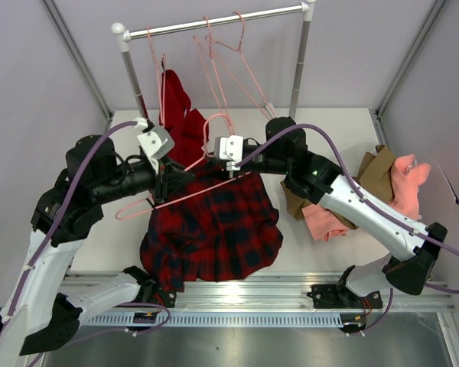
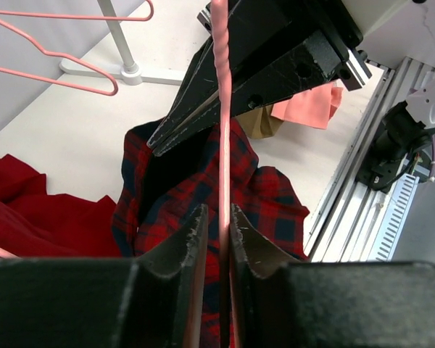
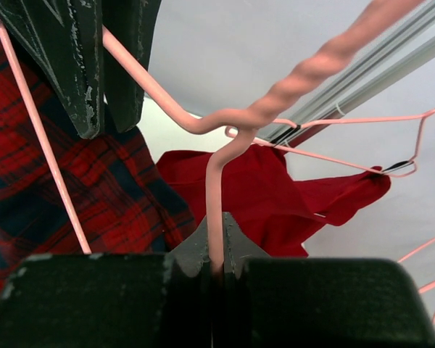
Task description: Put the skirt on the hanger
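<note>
The plaid skirt [image 1: 214,225] lies spread on the table between the arms, its top edge bunched under the grippers. It shows below the fingers in the left wrist view [image 2: 275,210] and at the left in the right wrist view [image 3: 51,188]. The pale-pink hanger [image 1: 191,193] is held just above the skirt's top, with its hook [image 1: 218,120] pointing to the rack. My left gripper [image 1: 170,186] is closing on the hanger's wire [image 2: 223,145]. My right gripper [image 1: 213,159] is shut on the wire below the twisted neck [image 3: 275,101]. Both grippers [image 2: 219,225] [image 3: 215,243] are close together.
A clothes rack [image 1: 214,21] stands at the back with several spare pink hangers [image 1: 233,65] and a plain red garment [image 1: 180,115] on it. Tan and pink clothes [image 1: 382,191] lie at the right. A metal rail [image 1: 252,294] runs along the near edge.
</note>
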Controlling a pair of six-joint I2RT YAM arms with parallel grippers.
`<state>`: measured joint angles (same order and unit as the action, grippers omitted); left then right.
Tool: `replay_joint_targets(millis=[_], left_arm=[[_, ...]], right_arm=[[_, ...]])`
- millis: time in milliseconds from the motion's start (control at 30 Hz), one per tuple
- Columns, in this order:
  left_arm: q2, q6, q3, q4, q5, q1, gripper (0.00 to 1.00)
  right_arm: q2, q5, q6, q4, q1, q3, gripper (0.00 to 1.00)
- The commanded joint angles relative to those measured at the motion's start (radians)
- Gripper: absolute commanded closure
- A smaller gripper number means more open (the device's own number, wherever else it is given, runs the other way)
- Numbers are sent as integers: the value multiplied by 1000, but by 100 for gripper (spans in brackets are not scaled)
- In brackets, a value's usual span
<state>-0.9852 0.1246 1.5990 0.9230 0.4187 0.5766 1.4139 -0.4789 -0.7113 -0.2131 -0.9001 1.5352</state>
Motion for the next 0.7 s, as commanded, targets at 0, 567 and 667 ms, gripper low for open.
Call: replay_joint_targets(millis=[0, 567, 667], left_arm=[[5, 29, -47, 59, 0, 3, 81], [23, -11, -131, 25, -18, 3, 100], [43, -110, -134, -65, -166, 2, 100]], right_arm=[[-43, -56, 73, 184, 1, 58, 100], [-23, 3, 153, 170, -5, 78, 99], [-6, 126, 222, 146, -16, 104, 85]])
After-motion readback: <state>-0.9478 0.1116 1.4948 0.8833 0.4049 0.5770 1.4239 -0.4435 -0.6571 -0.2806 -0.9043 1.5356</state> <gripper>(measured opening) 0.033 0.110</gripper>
